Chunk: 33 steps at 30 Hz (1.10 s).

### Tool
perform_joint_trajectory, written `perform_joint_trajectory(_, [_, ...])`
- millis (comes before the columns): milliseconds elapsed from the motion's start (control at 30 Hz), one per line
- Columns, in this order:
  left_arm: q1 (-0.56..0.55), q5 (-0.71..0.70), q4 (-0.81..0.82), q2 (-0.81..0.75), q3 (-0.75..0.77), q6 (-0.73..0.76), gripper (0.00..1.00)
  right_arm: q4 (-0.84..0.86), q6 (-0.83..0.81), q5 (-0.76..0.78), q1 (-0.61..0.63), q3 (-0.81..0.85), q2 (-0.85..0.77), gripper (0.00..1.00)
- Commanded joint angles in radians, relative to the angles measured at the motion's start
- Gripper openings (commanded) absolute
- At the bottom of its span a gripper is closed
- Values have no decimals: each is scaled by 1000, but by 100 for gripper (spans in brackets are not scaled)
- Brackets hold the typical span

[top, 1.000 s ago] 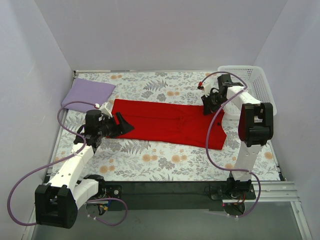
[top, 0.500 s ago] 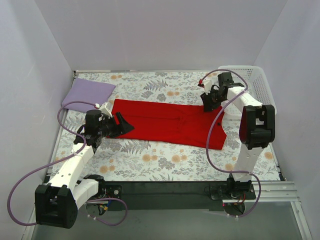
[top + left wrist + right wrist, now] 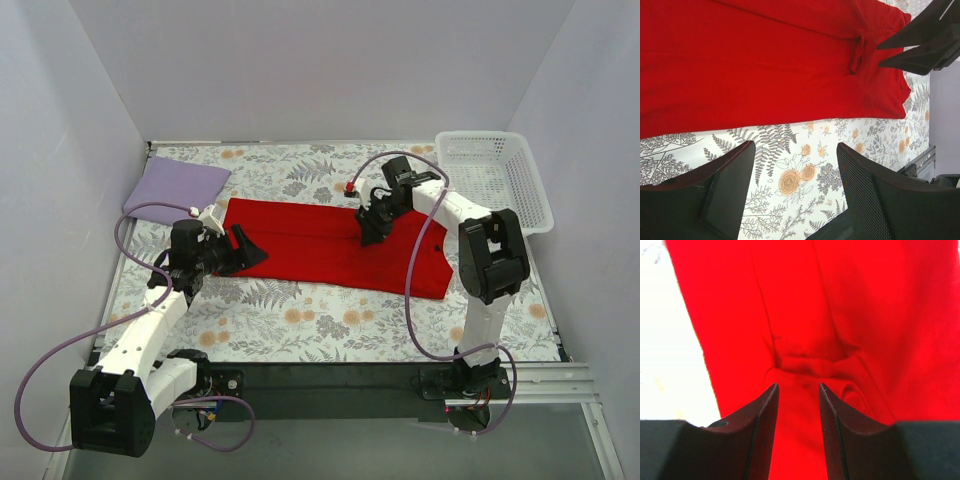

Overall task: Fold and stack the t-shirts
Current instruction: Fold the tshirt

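The bright red short-sleeved cloth t-shirt [image 3: 310, 250] lies flat, its long axis running left to right between the 2 arms. The right gripper [image 3: 799, 387] hovers directly over its puckered middle, fingers narrowly parted and empty, so it is the nearer arm. The left gripper [image 3: 794, 146], spread wide and empty, has the shirt's edge just ahead. The folded pale lavender t-shirt [image 3: 175, 188] and the white plastic lattice basket [image 3: 480, 136] lie well apart.

No readable text, label, brand, number or sign on red t-shirt [image 3: 320, 250], lavender t-shirt [image 3: 175, 188], floral cloth [image 3: 330, 325] or basket [image 3: 500, 170].
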Motion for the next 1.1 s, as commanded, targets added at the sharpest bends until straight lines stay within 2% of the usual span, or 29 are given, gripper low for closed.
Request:
perform_joint_trajectory(0, [-6,-12,13,-23,-9,13,65,-18,37,66,4,61,46,45])
perform_joint_trajectory(200, [-6,-58,-3,-28,-8,10,65,-6,58,133,8,100,73,42])
perform_joint_trajectory(267, [-6,-165,-23,-24,0,-8,65,2,30,74,9,97,8,43])
perform_joint_trajectory(400, [-6,-404,-126,32,23,-89,70,-12,-105,-126,23,10,-150,50])
perform_joint_trajectory(467, [-4,-498,-152,58,41,-137,71,-12,-191,-211,53,-43,-241,58])
perform_joint_trajectory(533, [-2,-544,-188,80,55,-159,71,7,-253,-223,101,-145,-305,66])
perform_joint_trajectory(600, [1,-600,-212,71,73,-160,70,65,-265,-122,226,-213,-324,67])
perform_joint_trajectory(633, [1,-612,-218,39,78,-156,70,151,-243,-41,336,-268,-330,67])
perform_joint_trajectory(667, [1,-617,-226,19,84,-150,70,189,-226,112,390,-284,-324,67])
perform_joint_trajectory(733, [1,-612,-246,-59,106,-104,71,300,-184,255,527,-294,-286,67])
perform_joint_trajectory(767, [2,-612,-250,-93,109,-84,71,319,-157,365,564,-285,-266,67])
perform_joint_trajectory(867, [2,-598,-258,-214,107,-19,72,388,-96,533,682,-226,-165,68])
perform_joint_trajectory(967, [1,-607,-246,-328,101,-1,73,468,-61,660,754,-187,-114,68])
perform_joint_trajectory(1067, [1,-647,-235,-405,87,12,78,516,-42,714,793,-176,-62,69])
